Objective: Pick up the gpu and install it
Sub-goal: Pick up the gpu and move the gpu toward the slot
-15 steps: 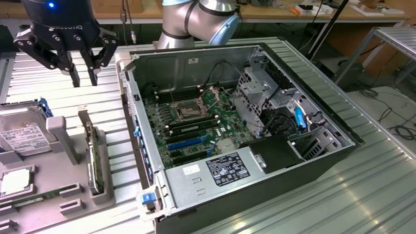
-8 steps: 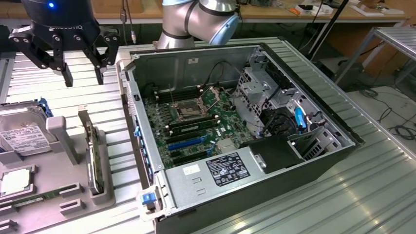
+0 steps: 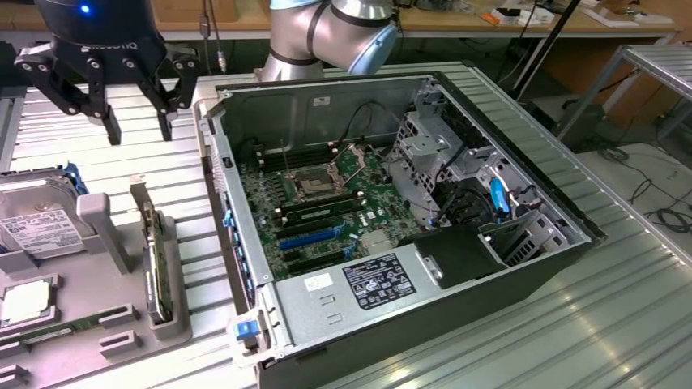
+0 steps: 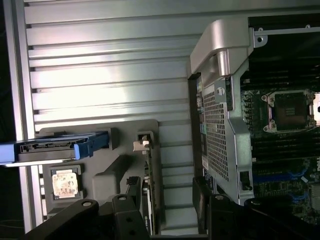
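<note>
The gpu (image 3: 155,261) stands on its long edge in a slot of the grey holder (image 3: 108,235), a thin dark card with its silver bracket at the far end. My gripper (image 3: 138,121) hangs open high above the gpu, near its bracket end, with nothing between its fingers. In the wrist view the gpu (image 4: 148,175) runs as a thin edge-on strip toward my gripper (image 4: 165,222), whose dark fingers stand apart on either side of it. The open computer case (image 3: 229,186) lies on its side to the exterior view's right of the holder, and its motherboard (image 3: 324,203) shows blue slots (image 3: 308,239).
The holder also carries a hard drive (image 3: 38,223) in a blue caddy, a processor (image 3: 27,300) and a green memory stick (image 3: 54,332). The arm's base (image 3: 324,32) stands behind the case. The case's perforated rear wall (image 4: 215,125) rises close beside the gpu.
</note>
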`<state>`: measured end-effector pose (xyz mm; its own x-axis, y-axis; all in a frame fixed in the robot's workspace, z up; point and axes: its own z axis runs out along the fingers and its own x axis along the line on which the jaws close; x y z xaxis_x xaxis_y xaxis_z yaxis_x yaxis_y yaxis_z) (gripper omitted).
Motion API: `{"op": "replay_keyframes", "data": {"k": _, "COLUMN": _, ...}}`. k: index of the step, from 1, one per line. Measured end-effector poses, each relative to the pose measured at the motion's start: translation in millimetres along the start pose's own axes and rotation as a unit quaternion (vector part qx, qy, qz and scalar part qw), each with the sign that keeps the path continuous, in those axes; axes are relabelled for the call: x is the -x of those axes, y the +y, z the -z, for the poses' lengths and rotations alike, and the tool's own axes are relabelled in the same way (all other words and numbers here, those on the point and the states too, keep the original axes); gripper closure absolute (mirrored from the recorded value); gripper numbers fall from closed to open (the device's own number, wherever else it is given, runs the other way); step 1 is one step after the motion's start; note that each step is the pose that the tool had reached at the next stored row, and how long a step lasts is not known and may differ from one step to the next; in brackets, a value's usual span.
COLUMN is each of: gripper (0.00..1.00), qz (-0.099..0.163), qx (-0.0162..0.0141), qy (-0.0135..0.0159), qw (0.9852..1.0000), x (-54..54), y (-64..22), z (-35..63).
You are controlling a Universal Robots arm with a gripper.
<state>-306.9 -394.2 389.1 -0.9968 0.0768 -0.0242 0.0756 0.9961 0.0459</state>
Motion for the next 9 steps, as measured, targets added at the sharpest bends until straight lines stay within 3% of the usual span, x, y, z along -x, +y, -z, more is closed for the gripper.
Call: {"op": "replay_keyframes", "data": {"k": 9, "gripper": 0.46, "qz": 0.000, "qx": 0.0002, "qy": 0.0000, "qw": 1.0000, "x": 0.1, "y": -2.4, "z": 0.0}}
